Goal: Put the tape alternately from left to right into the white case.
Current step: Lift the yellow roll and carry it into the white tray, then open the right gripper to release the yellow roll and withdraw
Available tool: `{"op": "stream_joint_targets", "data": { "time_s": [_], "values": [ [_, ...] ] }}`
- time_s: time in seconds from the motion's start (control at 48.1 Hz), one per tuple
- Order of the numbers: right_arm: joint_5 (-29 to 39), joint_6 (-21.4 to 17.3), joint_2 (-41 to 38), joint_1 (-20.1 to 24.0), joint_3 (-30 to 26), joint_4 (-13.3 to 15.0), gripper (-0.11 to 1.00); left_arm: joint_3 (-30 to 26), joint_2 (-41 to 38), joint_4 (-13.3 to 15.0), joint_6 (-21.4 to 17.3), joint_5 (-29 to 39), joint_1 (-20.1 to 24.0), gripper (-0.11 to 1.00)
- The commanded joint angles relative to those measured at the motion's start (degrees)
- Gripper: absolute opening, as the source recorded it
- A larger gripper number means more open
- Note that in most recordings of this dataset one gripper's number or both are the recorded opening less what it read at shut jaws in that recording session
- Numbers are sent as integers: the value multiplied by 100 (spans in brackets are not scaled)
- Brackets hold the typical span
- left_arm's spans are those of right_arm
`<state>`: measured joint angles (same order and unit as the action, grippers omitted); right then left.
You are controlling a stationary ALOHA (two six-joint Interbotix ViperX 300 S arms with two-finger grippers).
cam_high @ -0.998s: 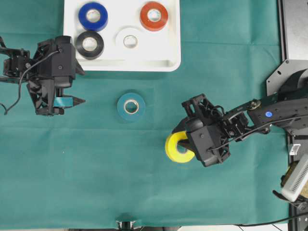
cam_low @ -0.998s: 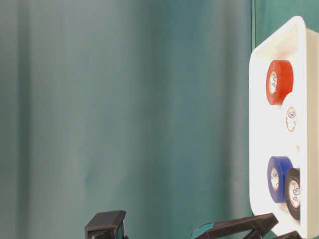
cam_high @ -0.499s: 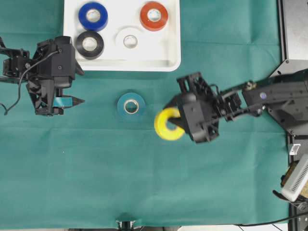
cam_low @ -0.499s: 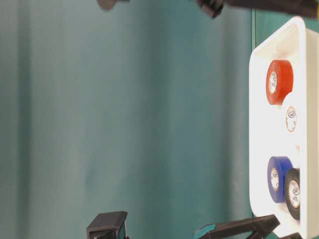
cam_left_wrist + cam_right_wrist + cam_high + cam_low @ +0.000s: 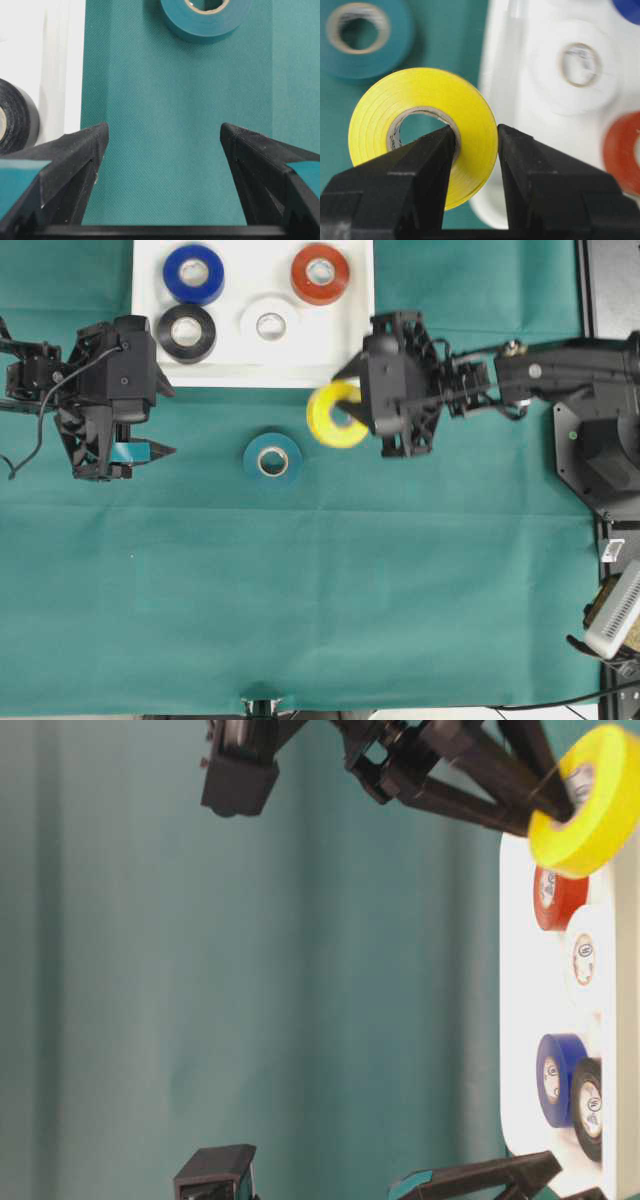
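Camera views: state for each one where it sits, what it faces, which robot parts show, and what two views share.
Overhead exterior: above, facing down on the white case; both arms show.
Table-level exterior: low, facing across the cloth, image turned sideways; right pincer shows, holding the yellow tape.
Left wrist: looks past the open left pincer at the teal tape.
Right wrist: looks along its fingers, which pinch the yellow roll's wall.
Shared: both wrist views show the teal tape.
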<state>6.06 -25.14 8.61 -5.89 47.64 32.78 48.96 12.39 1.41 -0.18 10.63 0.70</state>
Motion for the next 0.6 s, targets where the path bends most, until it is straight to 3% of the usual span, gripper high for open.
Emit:
{"op": "stream_joint_targets", "data": {
  "time_s": [0.0, 0.353, 0.582],
  "values": [
    [-26, 18, 132, -246, -176, 18, 2, -70, 70, 0, -9, -53, -18, 100],
    [-70, 35, -123, -1134, -360, 264, 2, -88, 70, 0, -9, -53, -9, 100],
    [-97, 35, -431, -1354, -536, 360, 2, -88, 70, 0, -9, -53, -18, 100]
  ]
}}
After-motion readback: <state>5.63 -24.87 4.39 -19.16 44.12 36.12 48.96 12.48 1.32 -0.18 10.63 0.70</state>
